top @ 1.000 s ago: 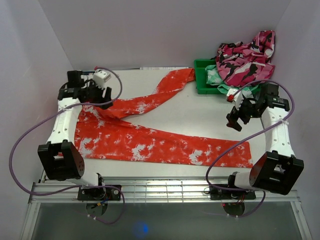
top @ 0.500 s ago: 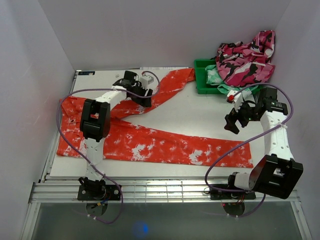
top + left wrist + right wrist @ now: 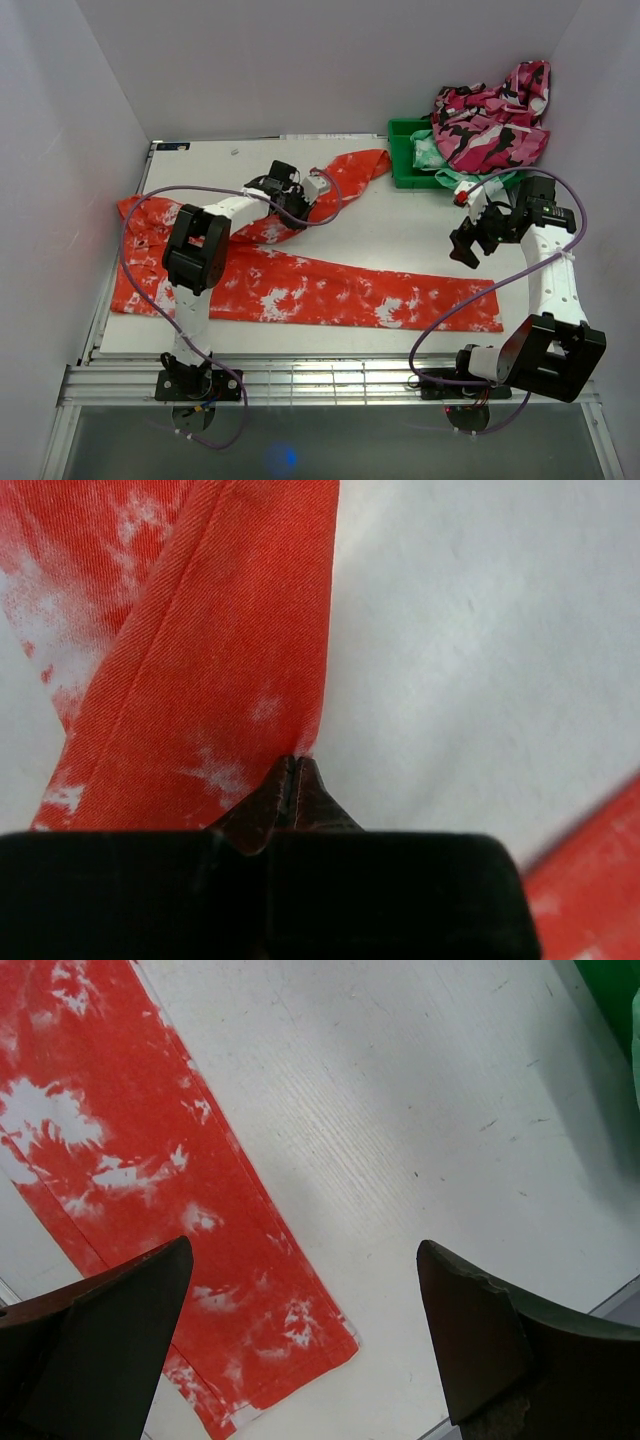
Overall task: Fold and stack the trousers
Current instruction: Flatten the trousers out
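The red-orange, white-speckled trousers lie spread on the white table. One leg runs along the front to the right. The other leg angles back toward the green bin. My left gripper is down on that back leg, about midway along it. In the left wrist view its jaws are shut, pinching the leg's edge. My right gripper hovers open above the table at the right. In the right wrist view the front leg's hem lies between and below its wide-apart fingers.
A green bin stands at the back right, its corner also seen from the right wrist. A pink, black and white camouflage garment and a mint-green one are heaped in it. Walls close in on both sides.
My left arm has swung from the waistband at the left over to the back leg, and its jaws have shut on the leg's edge. The right arm has hardly moved.
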Tool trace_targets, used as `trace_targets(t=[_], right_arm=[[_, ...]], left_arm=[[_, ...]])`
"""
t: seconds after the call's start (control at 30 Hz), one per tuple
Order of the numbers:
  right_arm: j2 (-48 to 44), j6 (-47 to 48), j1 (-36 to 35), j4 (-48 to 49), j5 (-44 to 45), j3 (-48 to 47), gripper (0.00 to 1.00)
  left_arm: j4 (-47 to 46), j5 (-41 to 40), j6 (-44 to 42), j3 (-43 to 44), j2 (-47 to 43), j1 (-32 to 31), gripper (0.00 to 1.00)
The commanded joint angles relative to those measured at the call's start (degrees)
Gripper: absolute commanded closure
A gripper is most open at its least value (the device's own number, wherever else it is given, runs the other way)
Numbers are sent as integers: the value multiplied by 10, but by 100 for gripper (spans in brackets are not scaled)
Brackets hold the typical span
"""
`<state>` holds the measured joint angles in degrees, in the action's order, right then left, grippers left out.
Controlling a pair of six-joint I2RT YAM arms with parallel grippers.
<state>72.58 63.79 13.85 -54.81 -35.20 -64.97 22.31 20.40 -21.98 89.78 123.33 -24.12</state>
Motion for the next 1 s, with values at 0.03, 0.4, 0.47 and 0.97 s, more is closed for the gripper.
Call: trace_targets(t=[0.03, 0.4, 0.47, 0.97], right_arm=[[4, -2, -10, 36, -23, -19, 2], [17, -89, -135, 245, 22, 24, 2], [23, -96, -165, 311, 49, 42, 2], [112, 178, -333, 508, 110, 213, 1]], left_arm=[[77, 27, -58, -121, -158, 13, 100], [108, 159, -63, -237, -458, 61, 100], [121, 168, -59, -239, -477, 61, 100], [146, 160, -33, -269, -520, 65, 100]])
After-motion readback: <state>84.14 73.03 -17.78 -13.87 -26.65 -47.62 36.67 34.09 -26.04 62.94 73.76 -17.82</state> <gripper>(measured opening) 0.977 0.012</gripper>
